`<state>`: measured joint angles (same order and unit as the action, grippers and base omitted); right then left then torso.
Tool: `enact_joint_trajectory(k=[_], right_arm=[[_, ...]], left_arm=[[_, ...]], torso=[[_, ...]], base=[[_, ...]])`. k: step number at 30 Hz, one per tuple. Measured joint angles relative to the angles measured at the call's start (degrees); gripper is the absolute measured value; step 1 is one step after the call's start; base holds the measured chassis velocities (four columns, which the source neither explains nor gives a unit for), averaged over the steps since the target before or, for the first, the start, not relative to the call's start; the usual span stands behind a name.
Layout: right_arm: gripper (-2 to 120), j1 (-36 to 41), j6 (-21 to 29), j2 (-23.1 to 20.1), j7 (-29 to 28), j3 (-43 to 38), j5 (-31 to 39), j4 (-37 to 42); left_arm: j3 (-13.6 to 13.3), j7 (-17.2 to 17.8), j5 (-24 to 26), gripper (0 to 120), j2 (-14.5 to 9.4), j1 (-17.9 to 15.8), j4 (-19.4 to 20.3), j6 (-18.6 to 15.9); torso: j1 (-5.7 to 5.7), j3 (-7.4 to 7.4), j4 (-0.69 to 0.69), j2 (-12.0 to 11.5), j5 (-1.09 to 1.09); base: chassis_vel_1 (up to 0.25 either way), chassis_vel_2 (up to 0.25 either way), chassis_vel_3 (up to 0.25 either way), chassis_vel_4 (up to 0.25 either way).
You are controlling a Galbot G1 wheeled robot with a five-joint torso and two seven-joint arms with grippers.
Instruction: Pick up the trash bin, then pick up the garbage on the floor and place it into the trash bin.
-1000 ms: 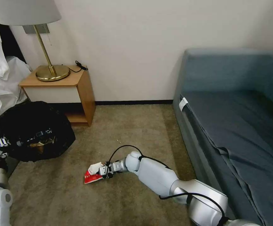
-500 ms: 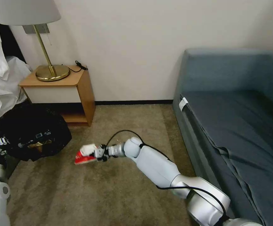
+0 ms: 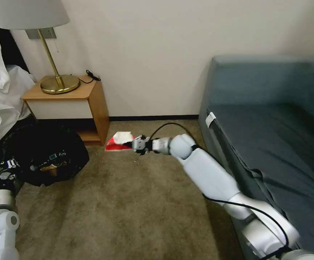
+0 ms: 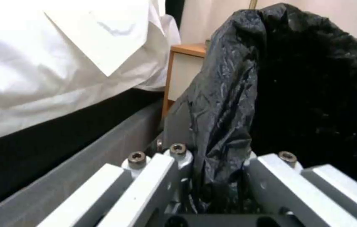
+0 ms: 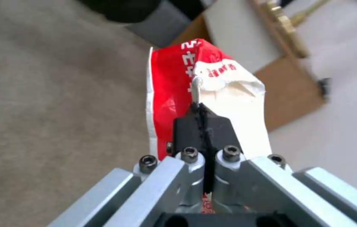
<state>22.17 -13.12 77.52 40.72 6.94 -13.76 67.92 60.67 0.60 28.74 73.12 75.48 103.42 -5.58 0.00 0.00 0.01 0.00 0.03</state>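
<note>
Lifted off the carpet [image 3: 128, 216] since the earlier frames, the red snack packet [image 3: 119, 141] now rides in the right gripper [image 3: 138, 144], which has swung up and away toward the far wall, still moving just in front of the wooden nightstand [image 3: 92, 97]; the trash bin [image 3: 45, 155] has drifted only slightly at the left edge. In the right wrist view the black fingers [image 5: 218, 132] are pressed together on the packet's torn white end [image 5: 233, 91], so the pinch looks firm; the packet [image 5: 170, 94] sticks straight out beyond the fingertips, its long axis roughly in line with the forearm. The left gripper [image 4: 212, 176] clamps the black bag liner [image 4: 245, 94] and the bin's rim between its jaws, holding the bin low and near the robot's left side, beside the white bedding [image 4: 60, 63].

What the drop turns on: the bin's dark mouth lies to the left of the packet and nearer the robot, well apart from it, with bare carpet between; the right arm is the one carrying, so I judge it must sweep left and back toward the body, or the left arm must bring the bin across; brown litter [image 3: 48, 168] already shows inside the liner.
</note>
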Motion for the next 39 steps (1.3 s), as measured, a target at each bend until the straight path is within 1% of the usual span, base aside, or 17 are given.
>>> enact_joint_trajectory(k=[6,8,15,17,18,21,23,24,26,27,29,30,32,33,34,36,39], right_arm=[[0,-1.57,1.94,-2.92,0.30,-0.56,5.49,6.48],[0,-3.16,3.70,-4.78,0.47,0.82,10.47,10.96],[0,-7.57,7.30,-5.91,-0.08,5.21,17.72,16.01],[0,-10.47,8.82,-4.08,-0.70,7.91,19.75,16.05],[0,-10.47,8.82,-4.08,-0.70,7.91,19.75,16.05],[0,-12.25,9.21,-1.45,-0.93,10.02,20.10,14.35],[0,-13.21,9.14,1.78,-1.14,12.17,19.97,11.58],[0,-13.21,9.14,1.78,-1.14,12.17,19.97,11.58],[0,-13.37,8.48,5.05,-1.36,13.79,19.09,8.61],[0,-13.37,8.48,5.05,-1.36,13.79,19.09,8.61],[0,-13.19,7.15,8.70,-2.16,15.63,18.16,4.81],[0,-13.19,7.15,8.70,-2.16,15.63,18.16,4.81],[0,-12.80,5.89,12.13,-2.46,16.71,16.46,1.46],[0,-12.80,5.89,12.13,-2.46,16.71,16.46,1.46],[0,-12.66,5.22,13.92,-2.58,17.20,15.52,-0.29],[0,-12.55,4.70,14.68,-2.84,17.66,14.85,-1.73],[0,-12.21,3.76,14.97,-4.07,18.66,13.64,-4.17]], left_arm=[[-1.53,-0.03,-0.48,4,0.92,-0.78,-0.40,0.02],[-2.95,-0.08,-0.51,4,1.39,-1.81,-1.12,0.04],[-4.99,-0.08,-1.13,4,2.90,-4.16,-1.96,-0.19],[-5.97,0.01,-1.94,4,4.29,-5.34,-2.01,-0.61],[-5.97,0.01,-1.94,4,4.29,-5.34,-2.01,-0.61],[-6.33,0.09,-2.52,4,5.16,-5.73,-2.02,-0.78],[-6.23,0.12,-2.77,4,5.74,-5.67,-1.99,-0.82],[-6.23,0.12,-2.77,4,5.74,-5.67,-1.99,-0.82],[-5.92,0.14,-2.77,4,5.80,-5.51,-1.97,-0.82],[-5.92,0.14,-2.77,4,5.80,-5.51,-1.97,-0.82],[-5.59,0.11,-2.48,4,5.74,-5.36,-1.96,-0.82],[-5.59,0.11,-2.48,4,5.74,-5.36,-1.96,-0.82],[-5.36,0.06,-2.23,4,5.65,-5.19,-1.95,-0.82],[-5.36,0.06,-2.23,4,5.65,-5.19,-1.95,-0.82],[-5.28,0.02,-2.14,4,5.63,-5.14,-1.97,-0.82],[-5.17,-0.05,-2.05,4,5.58,-5.11,-2.04,-0.82],[-5.08,-0.10,-1.98,4,5.51,-4.98,-2.14,-0.80]], torso=[[0.00,0.00,0.00,0.00,-0.01],[0.00,0.00,-0.01,0.00,-0.01],[0.00,0.00,-0.01,0.00,-0.02],[0.00,0.00,-0.02,0.00,-0.02],[0.00,0.00,-0.02,0.00,-0.02],[0.00,0.00,-0.01,0.00,-0.03],[0.00,0.00,0.00,0.00,-0.04],[0.00,0.00,0.00,0.00,-0.04],[0.00,0.00,0.00,0.00,-0.03],[0.00,0.00,0.00,0.00,-0.03],[0.00,0.00,0.00,0.00,-0.04],[0.00,0.00,0.00,0.00,-0.04],[0.00,0.00,0.00,0.00,-0.04],[0.00,0.00,0.00,0.00,-0.04],[0.00,0.00,0.01,0.00,-0.05],[0.00,0.00,0.03,0.00,-0.05],[0.00,0.00,0.00,0.00,-0.05]], base=[[0.000,0.000,0.000,0.000],[0.000,0.000,0.000,0.000],[0.000,0.000,0.000,0.000],[0.000,0.000,0.000,0.000],[0.000,0.000,0.000,0.000],[0.000,0.000,0.000,0.000],[0.000,0.000,0.000,0.000],[0.000,0.000,0.000,0.000],[0.000,0.000,0.000,0.000],[0.000,0.000,0.000,0.000],[0.000,0.000,0.000,0.000],[0.000,0.000,0.000,0.000],[0.000,0.000,0.000,0.000],[0.000,0.000,0.000,0.000],[0.000,0.000,0.000,0.000],[0.000,0.000,0.000,0.000],[0.000,0.000,0.000,0.000]])
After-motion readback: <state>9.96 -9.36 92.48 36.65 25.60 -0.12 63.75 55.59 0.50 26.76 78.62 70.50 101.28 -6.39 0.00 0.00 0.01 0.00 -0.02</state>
